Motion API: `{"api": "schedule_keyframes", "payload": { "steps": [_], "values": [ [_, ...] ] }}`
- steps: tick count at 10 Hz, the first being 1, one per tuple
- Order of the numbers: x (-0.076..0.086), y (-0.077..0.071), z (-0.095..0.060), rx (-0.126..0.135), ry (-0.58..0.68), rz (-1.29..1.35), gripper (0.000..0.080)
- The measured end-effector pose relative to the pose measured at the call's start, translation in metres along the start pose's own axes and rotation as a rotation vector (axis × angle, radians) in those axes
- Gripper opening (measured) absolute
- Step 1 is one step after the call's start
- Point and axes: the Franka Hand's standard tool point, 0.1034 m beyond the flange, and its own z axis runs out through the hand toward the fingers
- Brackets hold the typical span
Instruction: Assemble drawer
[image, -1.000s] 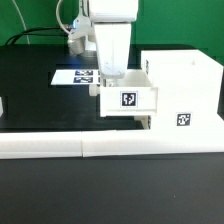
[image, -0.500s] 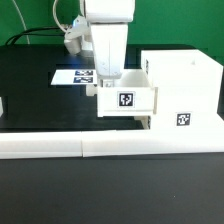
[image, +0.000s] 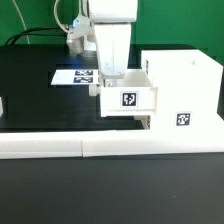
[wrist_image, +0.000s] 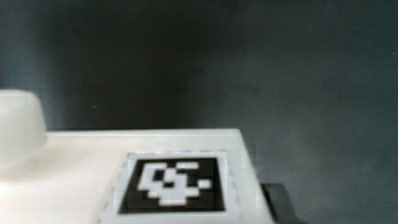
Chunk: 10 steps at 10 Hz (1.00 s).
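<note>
pincer (image: 108, 78) hangs straight down over the small white plastic drawer tray with a black-and-white square tag on its face (image: 128, 98). fingertips look sunk just behind the tray's near wall, at its end farthest from the housing, and the fingers are pinching the wall. the wrist view shows the tagged white surface (wrist_image: 169, 180) against the black worktop (wrist_image: 214, 60).

tray sits directly below and beside the pincer, its far end butted against or partly inside the large boxy white plastic housing (image: 180, 90); i cannot tell how deep it goes. judgement: tray is held level and in line with the housing opening so it can slide in sideways, which explains the grip at the outer end, leaving the entering end free. insertion looks partly done.

flat sheet of printed tags (image: 75, 76) lies on the worktop behind the pincer, clear of the slide path. long white bar (image: 100, 145) runs along the worktop edge in front of the tray, likely a stop to keep parts square.

risk: any tilt in the tray could jam it on the housing edge.
</note>
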Motion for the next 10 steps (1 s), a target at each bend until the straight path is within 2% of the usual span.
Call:
{"api": "schedule_keyframes", "payload": {
  "steps": [5, 8, 10],
  "values": [
    [-0.0003, -0.0002, 0.0005, -0.002, -0.001, -0.020, 0.0044],
    [0.0052, 0.0008, -0.0003, -0.004, -0.006, -0.043, 0.0044],
    [0.0037, 0.0002, -0.0009, 0.012, -0.009, -0.040, 0.0044]
  ]
}}
